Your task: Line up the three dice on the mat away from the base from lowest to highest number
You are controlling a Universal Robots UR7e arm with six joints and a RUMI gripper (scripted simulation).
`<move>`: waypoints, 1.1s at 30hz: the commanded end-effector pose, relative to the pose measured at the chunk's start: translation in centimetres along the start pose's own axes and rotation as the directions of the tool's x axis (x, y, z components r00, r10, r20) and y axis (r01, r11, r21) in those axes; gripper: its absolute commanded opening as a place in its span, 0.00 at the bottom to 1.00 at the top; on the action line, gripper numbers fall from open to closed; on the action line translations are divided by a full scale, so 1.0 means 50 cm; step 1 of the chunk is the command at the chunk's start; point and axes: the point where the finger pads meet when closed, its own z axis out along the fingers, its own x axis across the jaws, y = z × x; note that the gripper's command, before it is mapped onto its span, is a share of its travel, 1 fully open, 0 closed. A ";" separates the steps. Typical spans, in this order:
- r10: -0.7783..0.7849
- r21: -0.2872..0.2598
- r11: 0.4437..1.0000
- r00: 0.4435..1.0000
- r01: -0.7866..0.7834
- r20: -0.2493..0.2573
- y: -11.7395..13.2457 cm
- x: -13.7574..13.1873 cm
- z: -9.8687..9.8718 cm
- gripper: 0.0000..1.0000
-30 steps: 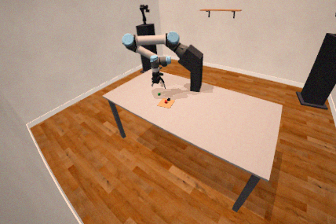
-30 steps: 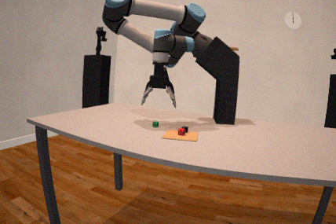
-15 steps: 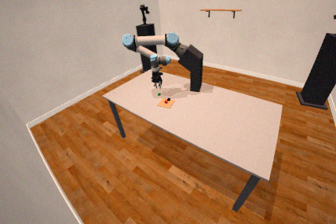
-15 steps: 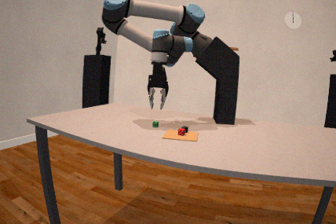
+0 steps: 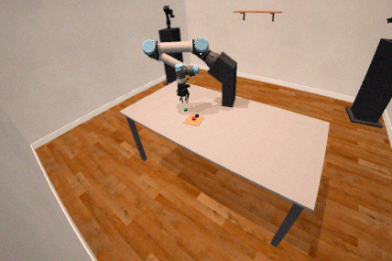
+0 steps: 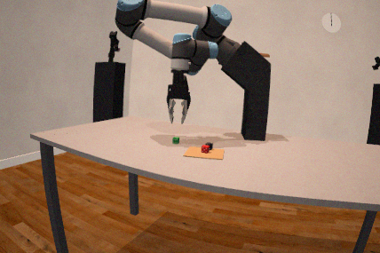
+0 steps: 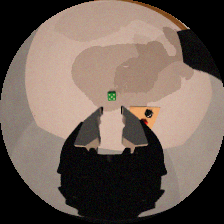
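A green die (image 5: 185, 110) (image 6: 176, 140) (image 7: 112, 96) lies on the table off the mat; its face shows several white pips, too small to count surely. The orange mat (image 5: 194, 123) (image 6: 214, 155) (image 7: 137, 110) carries a black die (image 5: 197, 115) (image 6: 209, 145) (image 7: 149, 113) and a red die (image 5: 193, 118) (image 6: 205, 149) (image 7: 144, 121), close together. The black one is nearer the base. The red die is partly hidden by a finger in the wrist view. My gripper (image 5: 183, 102) (image 6: 178, 122) (image 7: 111, 106) is partly open and empty, pointing down above the table near the green die.
The black pedestal (image 5: 228, 82) (image 6: 256, 109) of the arm stands at the table's back edge, behind the mat. The table (image 5: 256, 149) (image 6: 288, 176) reaches far to the right of the mat in the top and exterior views.
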 end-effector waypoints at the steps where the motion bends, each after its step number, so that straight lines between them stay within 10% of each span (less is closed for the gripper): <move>1: 0.000 -0.001 1.000 1.000 0.000 0.001 0.000 0.000 -0.001 0.24; 33: 0.000 0.000 1.000 1.000 0.000 -0.002 0.000 -0.001 0.029 0.24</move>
